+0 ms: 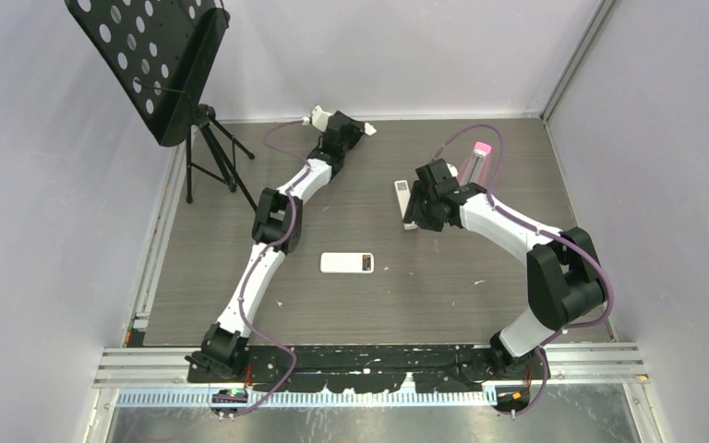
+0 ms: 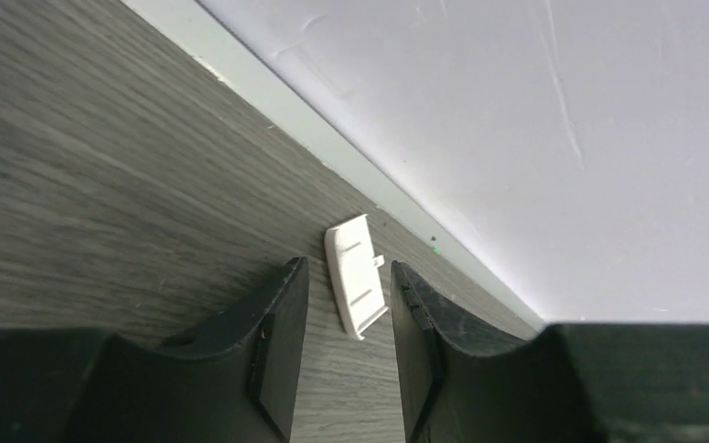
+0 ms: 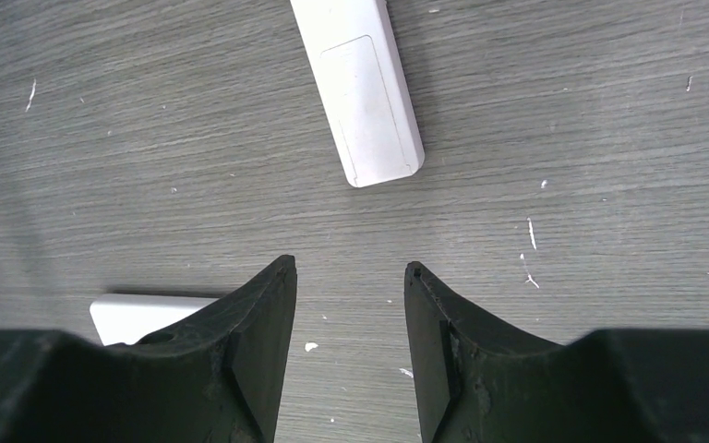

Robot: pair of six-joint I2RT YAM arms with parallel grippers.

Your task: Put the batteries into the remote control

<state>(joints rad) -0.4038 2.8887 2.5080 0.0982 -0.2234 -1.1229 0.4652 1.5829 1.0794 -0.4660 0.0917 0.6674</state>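
Note:
The remote control [image 1: 346, 263] lies flat mid-table, white with an open compartment at its right end. Its white left end [image 3: 138, 317] peeks out beside my right gripper's left finger. My right gripper [image 3: 346, 268] hangs open over bare table, just short of the near end of a slim white remote [image 3: 365, 101]. My left gripper [image 2: 346, 268] is open at the far wall. A small white battery cover [image 2: 358, 277] lies on the table between its fingertips, with a gap on the left side. The batteries are in the remote's open compartment.
The slim remote [image 1: 404, 201] lies lengthwise beside the right wrist. A clear container with a pink top [image 1: 480, 152] stands behind the right arm. A black perforated music stand [image 1: 152, 55] on a tripod fills the back left corner. Walls close in the table.

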